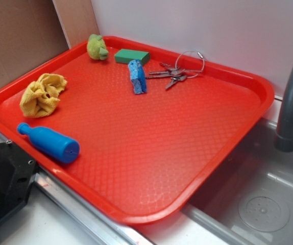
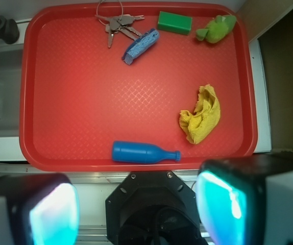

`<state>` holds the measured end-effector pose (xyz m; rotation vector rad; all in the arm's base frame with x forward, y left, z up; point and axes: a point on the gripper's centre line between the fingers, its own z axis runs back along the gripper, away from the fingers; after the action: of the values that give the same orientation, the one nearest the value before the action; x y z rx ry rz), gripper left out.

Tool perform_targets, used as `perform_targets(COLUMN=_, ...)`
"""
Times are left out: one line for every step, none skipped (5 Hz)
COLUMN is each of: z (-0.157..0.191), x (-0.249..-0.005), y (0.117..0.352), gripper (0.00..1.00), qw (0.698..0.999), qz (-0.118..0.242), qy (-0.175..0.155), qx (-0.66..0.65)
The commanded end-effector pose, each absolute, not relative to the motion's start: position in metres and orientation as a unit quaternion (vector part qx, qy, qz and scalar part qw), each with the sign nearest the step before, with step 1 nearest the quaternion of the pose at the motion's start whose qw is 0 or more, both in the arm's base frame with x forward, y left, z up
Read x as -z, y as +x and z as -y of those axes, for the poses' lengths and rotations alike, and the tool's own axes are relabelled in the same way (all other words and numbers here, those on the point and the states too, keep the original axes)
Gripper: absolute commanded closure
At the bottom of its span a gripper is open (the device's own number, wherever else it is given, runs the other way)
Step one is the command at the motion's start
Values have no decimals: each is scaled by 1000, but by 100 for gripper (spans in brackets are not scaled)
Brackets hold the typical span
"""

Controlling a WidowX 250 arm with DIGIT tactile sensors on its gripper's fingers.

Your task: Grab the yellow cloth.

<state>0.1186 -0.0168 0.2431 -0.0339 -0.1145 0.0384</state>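
Textured red tray (image 1: 151, 153); crumpled terry yellow cloth (image 1: 42, 94) near left rim.

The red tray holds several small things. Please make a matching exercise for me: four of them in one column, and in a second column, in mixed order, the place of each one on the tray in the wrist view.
Things:
1. yellow cloth
2. blue bottle
3. keys
4. green block

Places on the red tray, wrist view:
A. far edge, beside the plush toy
B. near edge, lying on its side
C. right side, crumpled
D. far edge, left of the blue sponge

Pairs: 1-C, 2-B, 3-D, 4-A
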Motion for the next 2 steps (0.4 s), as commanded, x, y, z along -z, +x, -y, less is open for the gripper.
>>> perform_targets(z=17, x=-243, y=119, gripper=0, qw=998, qz=57, qy=-17, qx=-19)
perform_targets(z=-33, x=-193, y=144, gripper=0, qw=990, qz=21, qy=21, qx=-141)
